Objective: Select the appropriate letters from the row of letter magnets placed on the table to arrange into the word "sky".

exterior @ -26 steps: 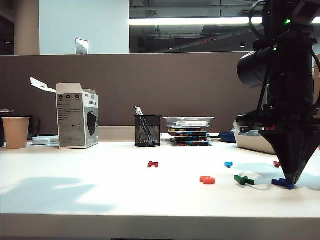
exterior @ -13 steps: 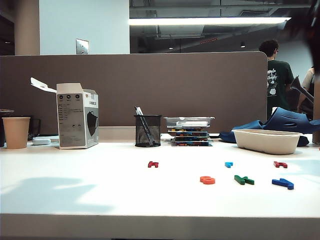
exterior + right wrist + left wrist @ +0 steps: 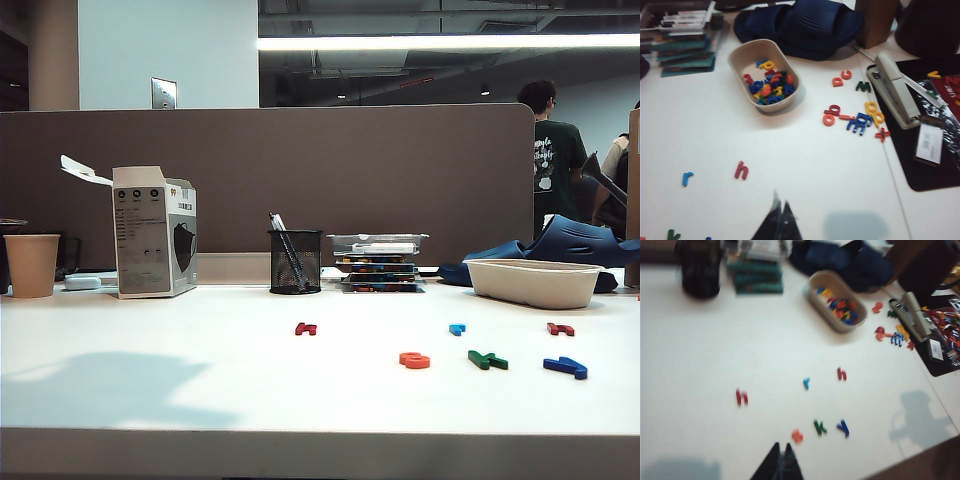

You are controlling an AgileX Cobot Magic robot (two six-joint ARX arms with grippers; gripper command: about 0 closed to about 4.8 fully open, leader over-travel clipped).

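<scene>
On the table (image 3: 200,390) in the exterior view I see no arm at all. Orange letter (image 3: 414,360), green letter (image 3: 487,360) and dark blue letter (image 3: 565,367) sit in a near line toward the front right, close but not touching. The light blue letter (image 3: 457,328) and two dark red letters (image 3: 306,328) (image 3: 560,328) lie further back.

Left wrist view: left gripper (image 3: 781,467) hangs above the table with its jaws pressed together, holding nothing. The orange letter (image 3: 797,436) is just beyond its tip, then green k (image 3: 819,427) and blue y (image 3: 843,427).

Right wrist view: right gripper (image 3: 779,224) is also closed on nothing, high above the table, near the red h (image 3: 741,170) and light blue r (image 3: 687,178). The bowl of spare letters (image 3: 740,56) is well beyond.

I judge "sky" is laid out. For a clean finish I'd only nudge the orange letter level with the k, coming in flat, slow, jaws together, without bumping the k.
</scene>
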